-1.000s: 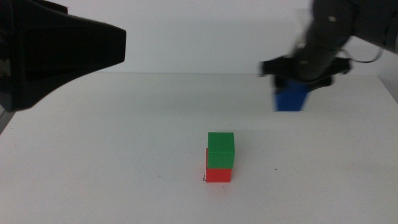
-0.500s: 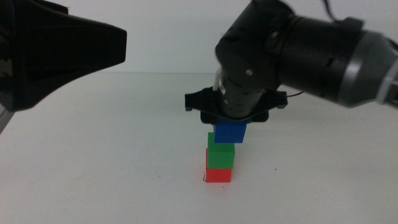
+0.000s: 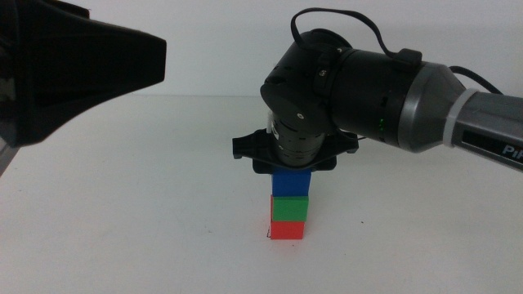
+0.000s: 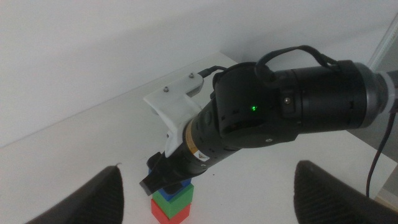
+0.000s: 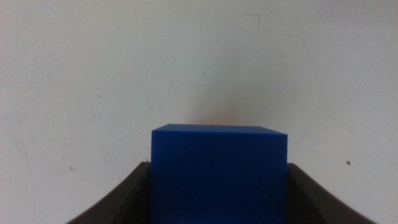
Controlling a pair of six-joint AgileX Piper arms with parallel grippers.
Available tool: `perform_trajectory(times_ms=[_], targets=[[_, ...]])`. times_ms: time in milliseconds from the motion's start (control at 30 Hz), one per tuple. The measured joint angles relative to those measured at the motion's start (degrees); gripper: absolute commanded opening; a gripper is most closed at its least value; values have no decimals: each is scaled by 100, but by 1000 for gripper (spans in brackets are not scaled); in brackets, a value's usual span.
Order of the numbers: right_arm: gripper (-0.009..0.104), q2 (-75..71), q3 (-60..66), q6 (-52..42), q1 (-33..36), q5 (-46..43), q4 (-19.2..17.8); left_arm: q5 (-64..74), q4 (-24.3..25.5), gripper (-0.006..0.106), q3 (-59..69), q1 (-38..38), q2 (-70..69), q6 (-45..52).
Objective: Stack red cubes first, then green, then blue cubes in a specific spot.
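Note:
In the middle view a red cube (image 3: 288, 230) sits on the white table with a green cube (image 3: 290, 209) on top of it. A black corner mark (image 3: 269, 235) of the specific spot peeks out at the red cube's lower left. My right gripper (image 3: 292, 173) is directly over the stack, shut on the blue cube (image 3: 292, 184), whose underside meets the green cube's top. The right wrist view shows the blue cube (image 5: 219, 171) filling the gap in the right gripper (image 5: 219, 202). My left gripper (image 4: 221, 199) hovers high and open, looking down at the stack (image 4: 173, 204).
The left arm's dark housing (image 3: 73, 65) fills the upper left of the middle view, well above the table. The right arm's thick grey body (image 3: 392, 82) reaches in from the right over the stack. The table's far edge (image 3: 204, 95) runs behind them.
The right gripper carried the blue cube from the far right to above the stack, then lowered it onto the green cube. The left arm has stayed still.

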Motion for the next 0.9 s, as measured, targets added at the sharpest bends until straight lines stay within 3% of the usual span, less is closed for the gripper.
perform_trajectory(times_ms=[100, 133, 200, 233, 400, 433, 567, 700, 900], targets=[[8, 20, -13, 11, 13, -47, -12, 0, 0, 94, 0, 0, 0, 0], [23, 20, -17, 11, 13, -37, -12, 0, 0, 94, 0, 0, 0, 0], [30, 33, -26, 11, 13, -37, -12, 0, 0, 94, 0, 0, 0, 0], [47, 33, -26, 11, 13, -26, -12, 0, 0, 94, 0, 0, 0, 0], [89, 93, -26, 0, 26, 29, 37, 0, 0, 94, 0, 0, 0, 0], [93, 105, -26, 0, 26, 29, 40, 0, 0, 94, 0, 0, 0, 0], [93, -32, 3, 0, 31, 18, 52, 0, 0, 94, 0, 0, 0, 0], [93, -973, 367, -56, -9, 29, -206, 0, 0, 94, 0, 0, 0, 0], [93, -3279, 1996, -746, -985, -231, -390, 0, 0, 94, 0, 0, 0, 0]])
